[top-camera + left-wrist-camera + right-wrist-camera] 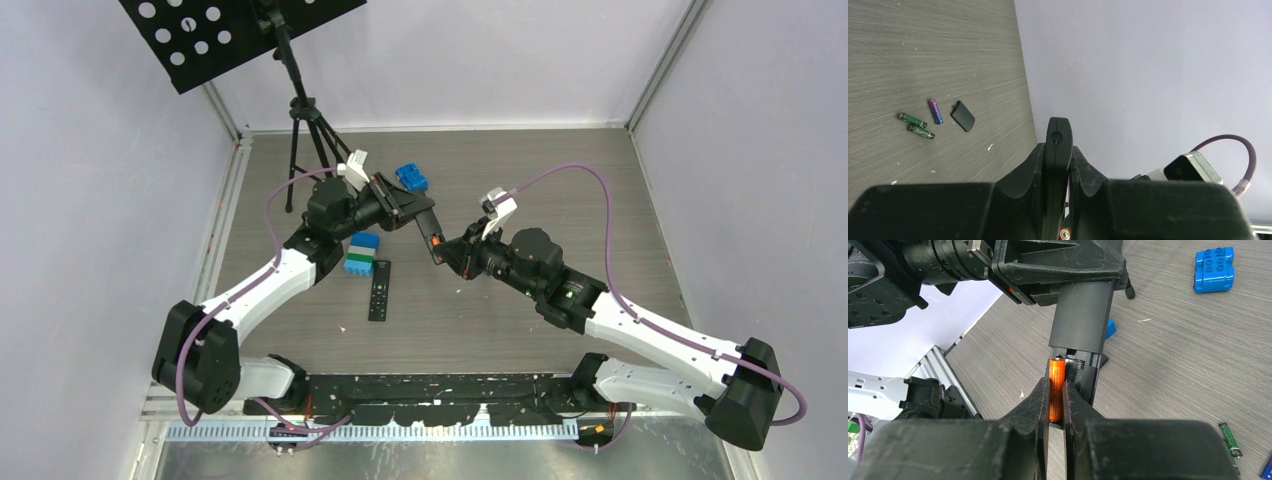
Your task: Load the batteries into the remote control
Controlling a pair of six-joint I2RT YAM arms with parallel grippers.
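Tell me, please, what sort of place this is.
Probably a robotics lab test cell: plain pale walls close in a wood-grain table, and a perforated black panel stands on a tripod at the back.

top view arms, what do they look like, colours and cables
Left arm and right arm: white link shells, bulky black joints. Left gripper and right gripper are black. A purple cable loops along each arm; white camera block at each wrist.
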